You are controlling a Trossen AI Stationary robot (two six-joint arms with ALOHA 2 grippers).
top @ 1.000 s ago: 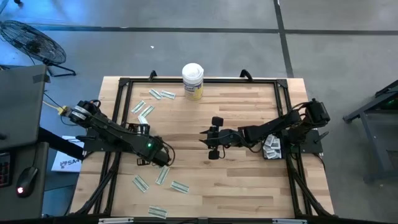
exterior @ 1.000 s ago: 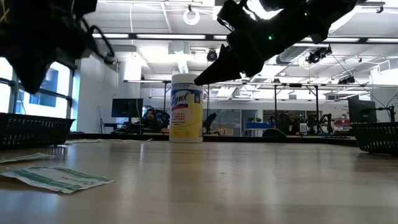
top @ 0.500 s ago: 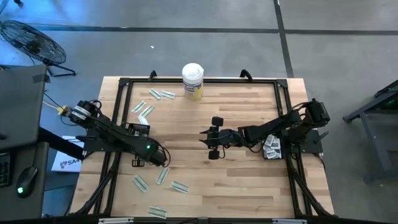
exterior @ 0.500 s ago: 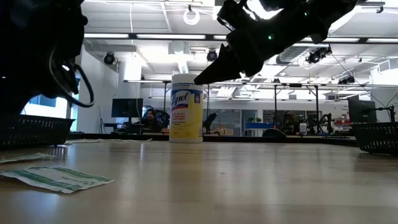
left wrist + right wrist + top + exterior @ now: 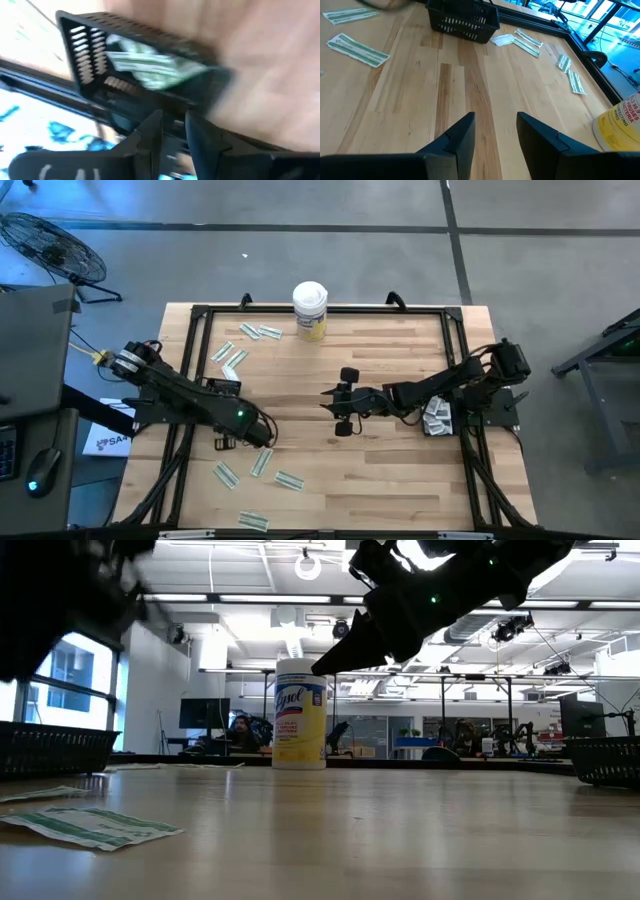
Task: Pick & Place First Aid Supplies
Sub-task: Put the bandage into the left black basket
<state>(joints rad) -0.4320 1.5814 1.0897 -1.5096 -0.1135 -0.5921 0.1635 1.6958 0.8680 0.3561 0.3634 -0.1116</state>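
Left gripper (image 5: 172,131) hangs over the black basket (image 5: 95,65) at the table's left side, its fingers slightly apart and empty; green-white packets (image 5: 150,62) lie inside. Right gripper (image 5: 492,132) waits partly open at mid-table.

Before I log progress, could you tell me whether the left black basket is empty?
Not empty: the left wrist view shows green-white packets lying inside the black basket.

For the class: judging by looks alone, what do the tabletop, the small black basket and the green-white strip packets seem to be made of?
Pale tabletop: apparently wood, matte, with plank seams and grain.
Small black slotted basket: probably moulded plastic or coated metal; the look cannot settle which.
Green-white strip packets: seemingly thin printed paper or film, lying flat.
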